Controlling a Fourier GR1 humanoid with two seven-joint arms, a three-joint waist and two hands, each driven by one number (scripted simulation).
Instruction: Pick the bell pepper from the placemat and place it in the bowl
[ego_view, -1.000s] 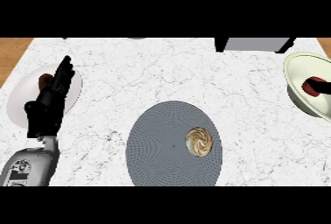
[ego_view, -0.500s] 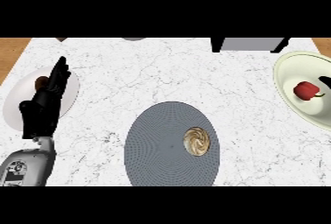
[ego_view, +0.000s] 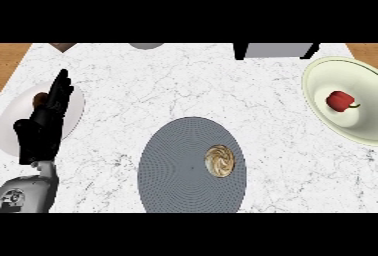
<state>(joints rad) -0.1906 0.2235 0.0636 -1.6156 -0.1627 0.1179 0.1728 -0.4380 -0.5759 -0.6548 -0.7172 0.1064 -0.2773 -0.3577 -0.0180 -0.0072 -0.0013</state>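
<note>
Now red bell pepper inside cream bowl, pastry on placemat

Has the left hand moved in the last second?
No. The left hand stays open over the plate at the counter's left, as before.

Light falls evenly and brightly over the white marble counter, with no clear single source; shadows are faint, only a soft dark edge under the grey box at the top; the cream bowl shows gentle shading inside; no glare; round things look stretched tall; the black hand shows little surface detail.
</note>
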